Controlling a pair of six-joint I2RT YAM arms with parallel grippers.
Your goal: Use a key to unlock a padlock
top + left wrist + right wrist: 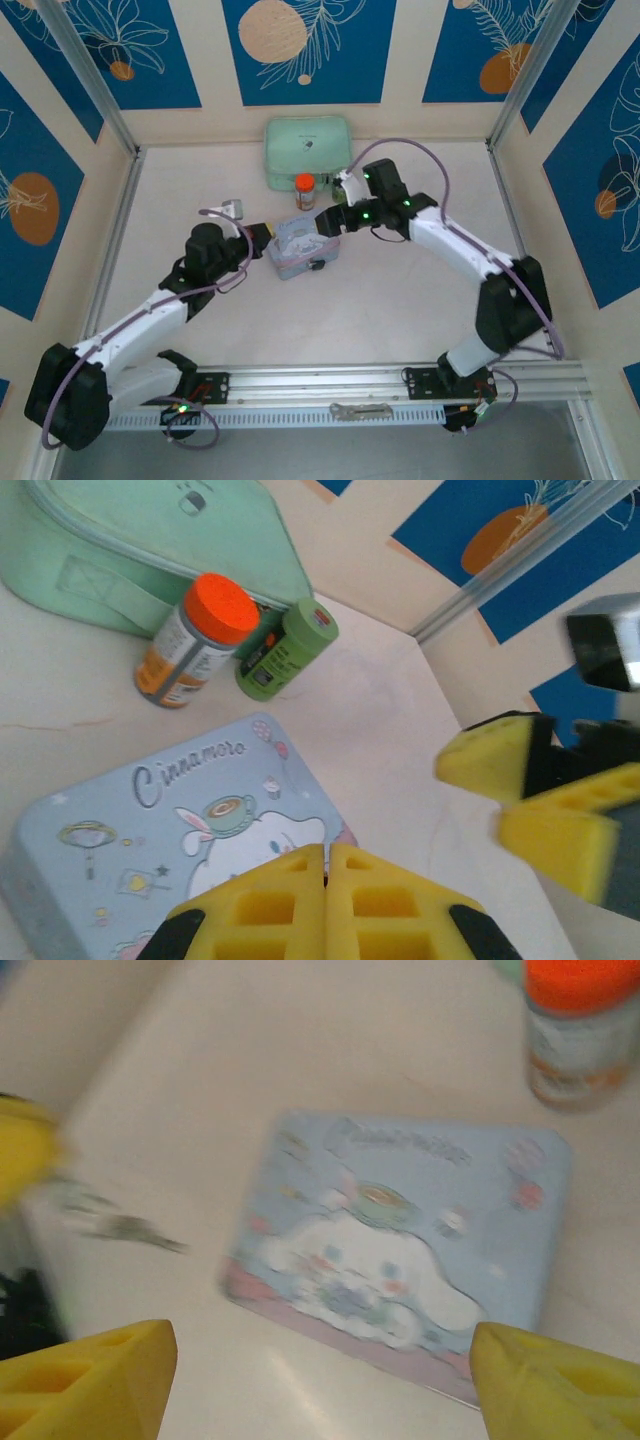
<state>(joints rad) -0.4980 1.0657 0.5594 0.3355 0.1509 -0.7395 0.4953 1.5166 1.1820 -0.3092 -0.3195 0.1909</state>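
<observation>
Left gripper [262, 235] is sitting clenched at the tin's [300, 250] 9 o'clock, pads pressed flush; cannot tell if anything is pinched. Right gripper [320, 1360] is hanging released, fingers wide, over the tin. Key [120, 1225] is showing as a blurred silvery streak at the tin's 9 o'clock, by the left gripper. Padlock [318, 265], a tiny dark speck, is resting at the tin's 6 o'clock edge.

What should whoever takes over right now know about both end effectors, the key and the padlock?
Left end effector: shut, apparently on the key, a blurred silvery sliver beside the blue tin.
Right end effector: open, empty, by the tin.
Padlock: at the tin's 6 o'clock edge.
Done: key seemingly picked up.
To do: key into padlock, turn, open.
</observation>
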